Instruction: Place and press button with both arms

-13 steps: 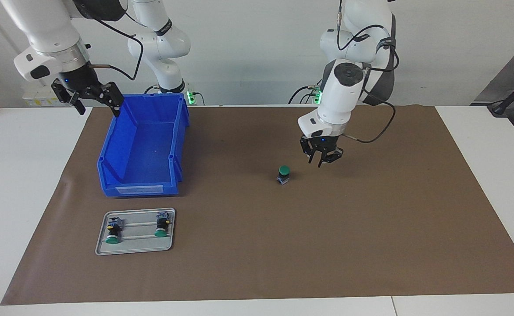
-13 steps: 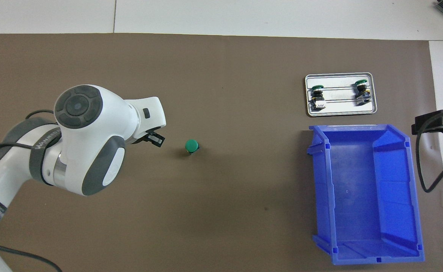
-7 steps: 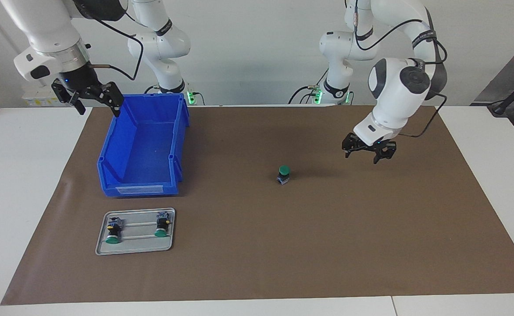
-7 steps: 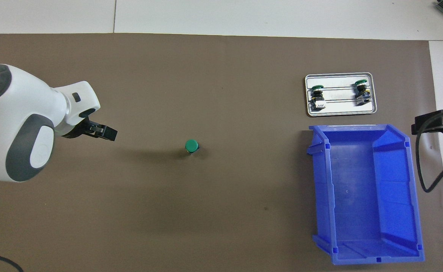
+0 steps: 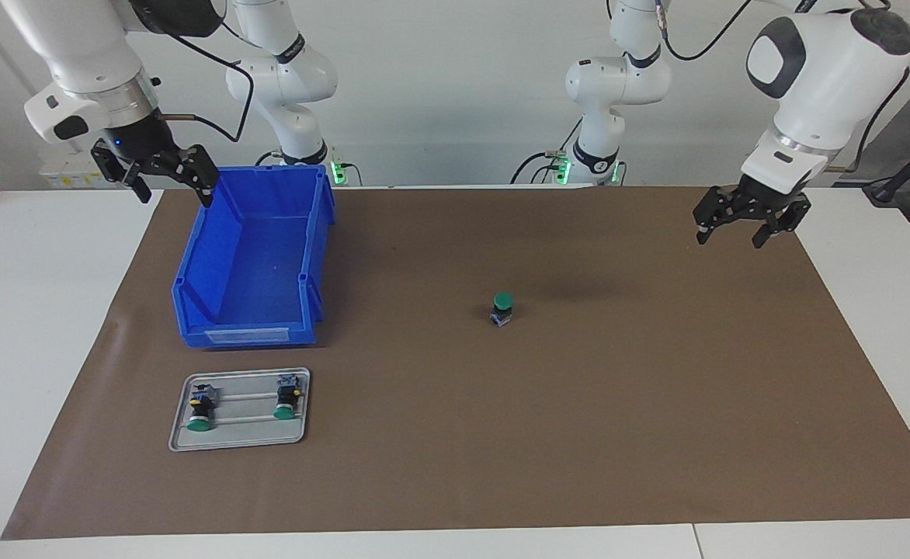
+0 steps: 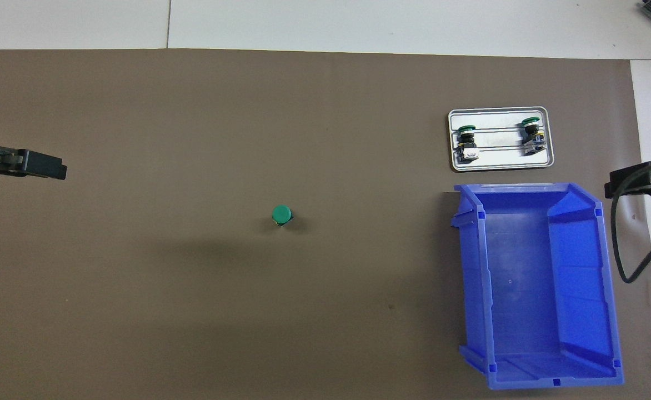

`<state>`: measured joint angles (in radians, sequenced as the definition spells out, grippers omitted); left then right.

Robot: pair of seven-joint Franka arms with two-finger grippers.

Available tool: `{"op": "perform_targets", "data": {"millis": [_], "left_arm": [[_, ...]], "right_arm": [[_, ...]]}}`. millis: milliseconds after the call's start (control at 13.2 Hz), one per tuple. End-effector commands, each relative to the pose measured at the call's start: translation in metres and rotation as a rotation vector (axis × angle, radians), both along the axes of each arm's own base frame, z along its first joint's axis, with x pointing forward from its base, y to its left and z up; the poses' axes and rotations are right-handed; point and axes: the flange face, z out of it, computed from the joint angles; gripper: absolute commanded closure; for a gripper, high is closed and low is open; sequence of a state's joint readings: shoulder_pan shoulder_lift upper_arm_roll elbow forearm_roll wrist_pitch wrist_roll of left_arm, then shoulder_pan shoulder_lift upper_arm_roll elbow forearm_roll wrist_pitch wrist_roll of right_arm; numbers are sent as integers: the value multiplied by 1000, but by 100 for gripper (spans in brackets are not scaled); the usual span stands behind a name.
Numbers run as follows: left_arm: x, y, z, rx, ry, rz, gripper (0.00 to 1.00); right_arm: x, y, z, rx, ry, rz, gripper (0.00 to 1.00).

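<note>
In the overhead view the left gripper [image 6: 25, 165] is cut off by the picture's edge, so only its dark tip shows. The right gripper [image 6: 645, 180] is cut off at the other edge too. The two small buttons on the tray [image 5: 237, 439] are clear to see.

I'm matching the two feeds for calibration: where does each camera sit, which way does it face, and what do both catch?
Facing view: high across the table, looking at the robots; both arms show, cut off at the top, left gripper and right gripper raised, open.
Overhead view: above the robots' end, looking steeply down; only the left gripper and right gripper tips show.
Shared: upright button, blue bin, metal tray, brown mat.
</note>
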<state>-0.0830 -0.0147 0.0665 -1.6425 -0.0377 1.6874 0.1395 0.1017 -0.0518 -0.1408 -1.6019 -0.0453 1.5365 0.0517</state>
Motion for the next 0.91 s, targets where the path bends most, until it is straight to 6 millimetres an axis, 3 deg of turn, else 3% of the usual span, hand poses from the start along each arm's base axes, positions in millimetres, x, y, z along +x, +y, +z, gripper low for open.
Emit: {"op": "perform_targets", "data": {"millis": [0,227,831], "left_arm": [[6,7,29,3,56,13,0],[-3,8,48,-5,55,20,0],[-10,8,41,-6,50,32,0]], "right_arm": [[-6,0,0,4,-13,10,0],[-6,0,0,4,-13,10,0],[-7,-1,0,4,-12,9,0]]}}
